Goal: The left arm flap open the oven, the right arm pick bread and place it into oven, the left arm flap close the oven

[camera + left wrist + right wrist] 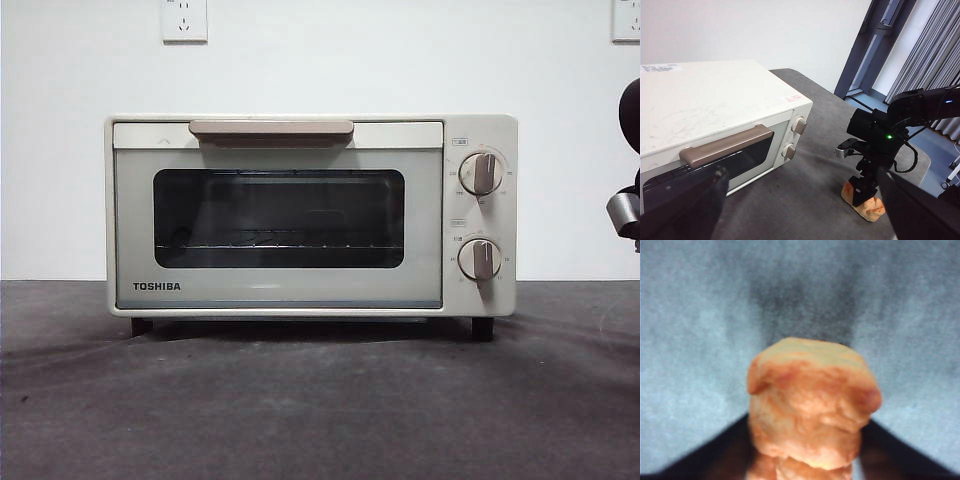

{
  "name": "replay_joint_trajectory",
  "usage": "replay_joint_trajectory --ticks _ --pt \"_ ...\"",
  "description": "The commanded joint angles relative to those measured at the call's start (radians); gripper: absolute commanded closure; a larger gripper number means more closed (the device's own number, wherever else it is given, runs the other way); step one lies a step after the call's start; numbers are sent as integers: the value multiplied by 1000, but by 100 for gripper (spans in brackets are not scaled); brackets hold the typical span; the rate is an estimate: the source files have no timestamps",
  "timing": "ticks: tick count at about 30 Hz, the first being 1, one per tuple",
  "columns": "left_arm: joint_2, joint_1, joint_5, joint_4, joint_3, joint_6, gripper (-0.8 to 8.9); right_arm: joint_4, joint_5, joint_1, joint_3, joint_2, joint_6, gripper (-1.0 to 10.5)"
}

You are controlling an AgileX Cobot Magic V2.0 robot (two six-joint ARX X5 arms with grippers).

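While the oven (310, 215) stands on the table (320, 400) with its door shut, an arm edge shows at right. Left wrist view: left gripper (800, 210) spread wide near the handle (725, 145). Right wrist view: right gripper (805, 460) is closing on the golden, lumpy bread (812, 407), beside the oven.

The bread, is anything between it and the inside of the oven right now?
Yes. The oven door is shut, closing off the rack. The bread sits on the table beside the oven, with the right gripper on it.
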Motion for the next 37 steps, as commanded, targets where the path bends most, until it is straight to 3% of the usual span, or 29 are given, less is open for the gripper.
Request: replay_joint_trajectory --ticks 1,7,13,18,23,25,29,37 --pt "2 -3 -25 3 20 2 345 3 -2 4 9 11 -25 821" --pt "27 -3 -48 -30 20 -2 366 -53 -34 3 59 -86 -35 920" --pt "87 -3 -48 -29 21 -2 428 -154 -100 3 128 -277 -51 920" --pt "165 -3 -48 -26 22 6 535 -147 -179 3 143 -472 -57 920" --pt "280 -4 -48 -29 56 6 756 -111 -265 3 143 -668 -57 920" --pt "332 -6 -48 -28 81 6 791 -90 -290 3 143 -737 -56 920" --pt "441 -19 -68 -33 145 22 797 -67 -304 3 143 -859 -53 920" --pt "701 -99 -185 -126 369 171 798 -59 -304 3 143 -1013 -21 919"
